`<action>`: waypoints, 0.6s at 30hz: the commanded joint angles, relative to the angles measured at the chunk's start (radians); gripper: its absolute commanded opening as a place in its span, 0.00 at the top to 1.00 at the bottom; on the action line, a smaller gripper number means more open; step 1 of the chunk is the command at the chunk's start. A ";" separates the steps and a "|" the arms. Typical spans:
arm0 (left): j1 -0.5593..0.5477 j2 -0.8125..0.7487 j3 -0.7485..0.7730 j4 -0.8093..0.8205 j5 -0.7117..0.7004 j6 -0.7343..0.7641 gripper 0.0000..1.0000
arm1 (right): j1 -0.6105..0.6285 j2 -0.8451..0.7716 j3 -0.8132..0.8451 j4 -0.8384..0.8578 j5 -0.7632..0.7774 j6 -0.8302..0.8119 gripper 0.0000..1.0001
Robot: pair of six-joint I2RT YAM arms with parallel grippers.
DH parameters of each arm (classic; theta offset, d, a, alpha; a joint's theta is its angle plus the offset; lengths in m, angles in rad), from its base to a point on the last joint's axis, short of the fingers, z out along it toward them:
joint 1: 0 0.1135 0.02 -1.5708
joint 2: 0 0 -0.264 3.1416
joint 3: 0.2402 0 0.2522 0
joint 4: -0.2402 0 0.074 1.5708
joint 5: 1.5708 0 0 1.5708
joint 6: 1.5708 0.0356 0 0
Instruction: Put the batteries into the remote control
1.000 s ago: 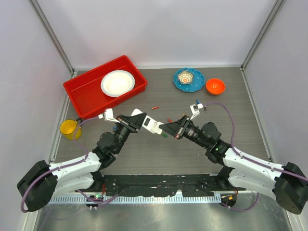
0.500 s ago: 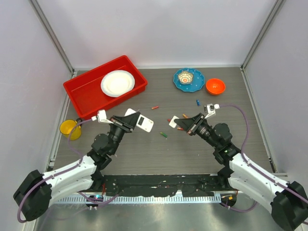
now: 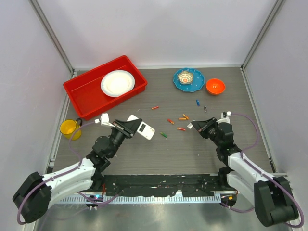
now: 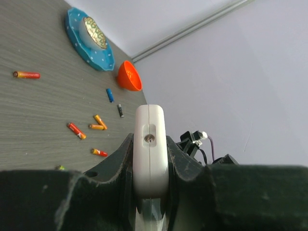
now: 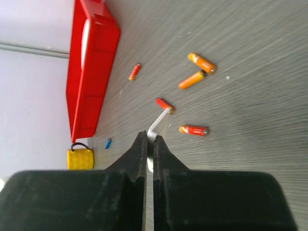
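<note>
My left gripper (image 3: 136,128) is shut on the white remote control (image 3: 146,130), held edge-on above the table; in the left wrist view the remote (image 4: 150,144) sits between the jaws. My right gripper (image 3: 198,125) is shut on a thin white cover piece (image 3: 190,125), which also shows in the right wrist view (image 5: 159,121). Loose batteries lie on the table between the arms: red-orange ones (image 3: 170,121) (image 3: 181,128) (image 3: 183,117) (image 3: 154,108), a green one (image 3: 164,135), a blue one (image 3: 197,102) and a dark one (image 3: 205,108).
A red tray (image 3: 84,94) with a white plate (image 3: 117,83) stands at the back left. A yellow cup (image 3: 69,128) is at the left edge. A blue plate with a small bowl (image 3: 188,78) and an orange bowl (image 3: 215,86) stand at the back right.
The two grippers were together at the remote; they have pulled apart. The right gripper has drawn back right holding the thin white piece; the left has barely moved and still holds the remote.
</note>
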 commanded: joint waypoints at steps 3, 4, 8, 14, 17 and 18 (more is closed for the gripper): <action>0.004 0.016 -0.026 0.070 0.030 -0.046 1.00 | -0.053 0.122 -0.012 0.129 -0.009 -0.020 0.99; 0.006 0.020 -0.029 0.079 0.030 -0.049 1.00 | -0.069 0.157 -0.015 0.143 -0.012 -0.020 0.99; 0.004 0.029 -0.037 0.090 0.030 -0.050 1.00 | -0.098 0.247 -0.017 0.206 -0.038 -0.023 0.99; 0.004 0.049 -0.032 0.105 0.030 -0.047 1.00 | -0.121 0.337 -0.017 0.261 -0.057 -0.026 0.99; 0.006 0.060 -0.032 0.110 0.028 -0.049 1.00 | -0.126 0.357 -0.018 0.261 -0.061 -0.026 0.99; 0.006 0.063 -0.032 0.110 0.027 -0.049 1.00 | -0.124 0.357 -0.020 0.253 -0.061 -0.028 0.99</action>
